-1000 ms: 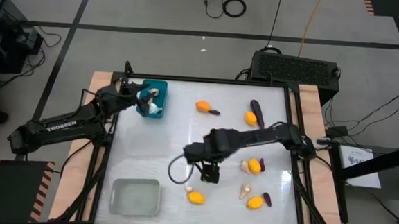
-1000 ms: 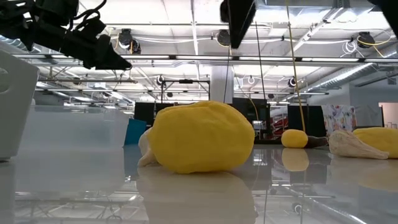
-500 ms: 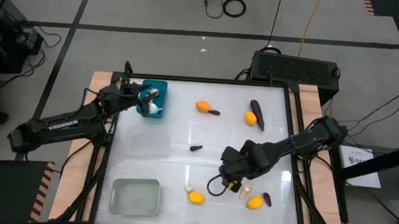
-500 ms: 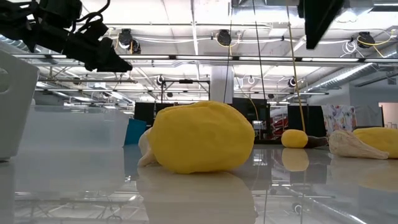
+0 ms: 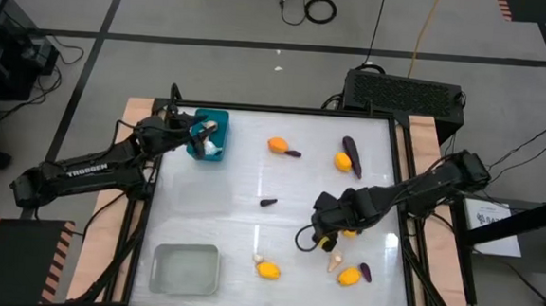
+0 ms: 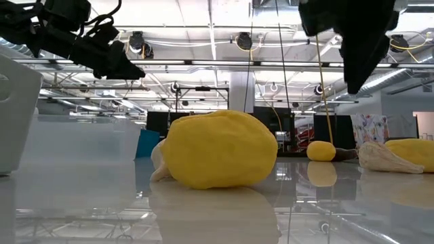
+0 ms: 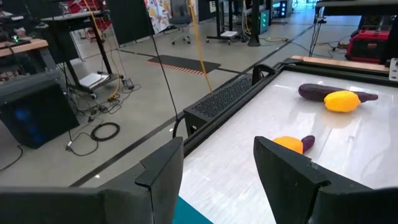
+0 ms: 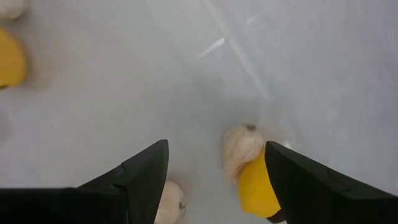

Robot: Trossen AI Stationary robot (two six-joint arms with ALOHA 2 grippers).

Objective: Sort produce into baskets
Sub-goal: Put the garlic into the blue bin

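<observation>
Over the table's right half, right gripper [image 5: 327, 240] spread open above garlic [image 8: 242, 147] and lemon [image 8: 256, 187], left gripper [image 5: 198, 137] open above teal bin [image 5: 220, 118].

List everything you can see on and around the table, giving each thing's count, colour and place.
Lemons: five, orange-yellow; two far side, two near edge, one partly under the right arm.
Eggplants: five, dark purple; two beside the far lemons, one mid-table, one near right, one beside the lemon under the right arm.
Garlic: at least two, whitish, near edge; more in the teal bin.
Teal bin: one, far left corner.
Clear bin: one, pale, near left; no produce visible in it.
Black box: one, behind the table.
Left hand: open, over the teal bin.
Right hand: open, low over a lemon and a garlic, right of centre.
</observation>
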